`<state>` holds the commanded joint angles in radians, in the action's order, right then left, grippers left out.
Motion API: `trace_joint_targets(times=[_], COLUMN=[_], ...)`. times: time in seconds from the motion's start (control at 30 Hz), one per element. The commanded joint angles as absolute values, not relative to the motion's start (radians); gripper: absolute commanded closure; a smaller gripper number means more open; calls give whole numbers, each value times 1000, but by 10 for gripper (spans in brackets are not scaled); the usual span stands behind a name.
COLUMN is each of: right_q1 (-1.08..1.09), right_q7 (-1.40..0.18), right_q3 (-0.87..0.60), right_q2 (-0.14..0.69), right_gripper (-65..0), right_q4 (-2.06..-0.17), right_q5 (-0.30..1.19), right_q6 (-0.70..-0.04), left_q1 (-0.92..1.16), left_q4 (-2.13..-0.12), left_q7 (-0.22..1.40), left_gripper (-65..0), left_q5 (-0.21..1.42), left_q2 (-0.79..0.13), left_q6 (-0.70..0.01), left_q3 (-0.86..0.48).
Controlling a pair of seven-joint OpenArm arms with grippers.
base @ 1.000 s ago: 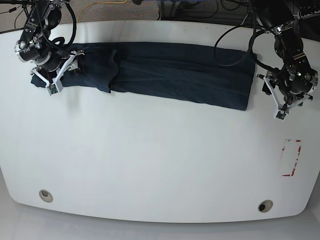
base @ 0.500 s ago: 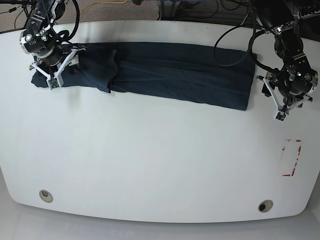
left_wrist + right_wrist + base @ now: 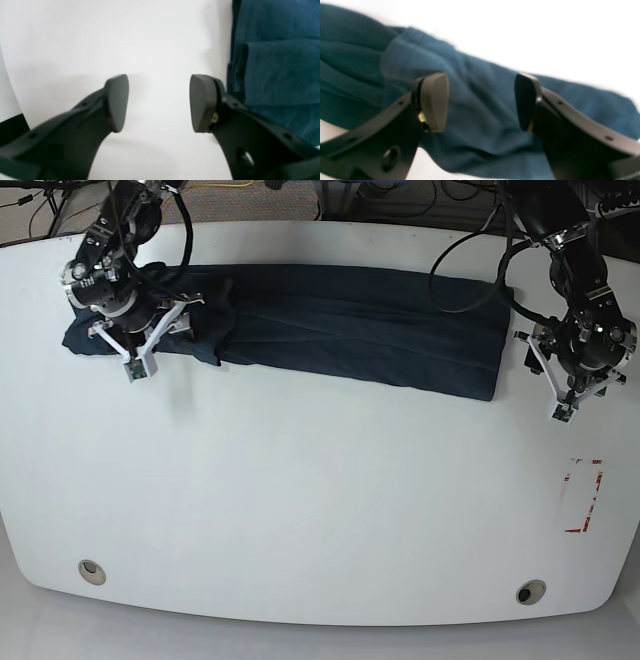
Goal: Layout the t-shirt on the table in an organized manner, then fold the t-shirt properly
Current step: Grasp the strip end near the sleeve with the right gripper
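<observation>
Nearest the base camera the table [image 3: 300, 510] lay bare but for a tape rectangle [image 3: 583, 496] at its right side; farther back the t-shirt [image 3: 340, 325] stretched as a long, narrow, folded band across the far half of the table. The left gripper [image 3: 159, 102] hovered over white surface just beside the shirt's right end, jaws apart and empty. The right gripper [image 3: 481, 101] hung above the bunched sleeve end at the other side, jaws likewise spread, holding nothing. The lengthwise fold seemed done; the next move probably called for each gripper to pinch its end and bring the ends together
</observation>
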<state>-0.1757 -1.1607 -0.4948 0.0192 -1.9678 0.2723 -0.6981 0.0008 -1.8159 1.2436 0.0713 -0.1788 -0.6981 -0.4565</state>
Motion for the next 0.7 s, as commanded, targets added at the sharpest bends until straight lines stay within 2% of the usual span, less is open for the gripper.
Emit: trace_joint_targets(times=[0.13,0.37,0.5,0.7], right_q1=[-174,-165,-171,-174], right_q7=[-1070,-966,-983,-1115], right_q3=[-435,-423,-437,-509], right_q2=[2,2,13,27], right_gripper=[-400,-400,-400,-400], right_q4=[-1917,-1816,-1873,-2031], right_q5=[214,128,127,127], right_q6=[-698,-698,-698,-698], left_q1=[2,1,1,-1], left_q4=[-1816,-1816,-1816,-1816], left_q7=[1244,1244,1244,1244], left_gripper=[-354,-354,-354,-354], left_q5=[71,71,71,71], left_q2=[-179,-179,-179,-176], left_q6=[-698,-698,-698,-698], left_q3=[-456,-456,-456,-456])
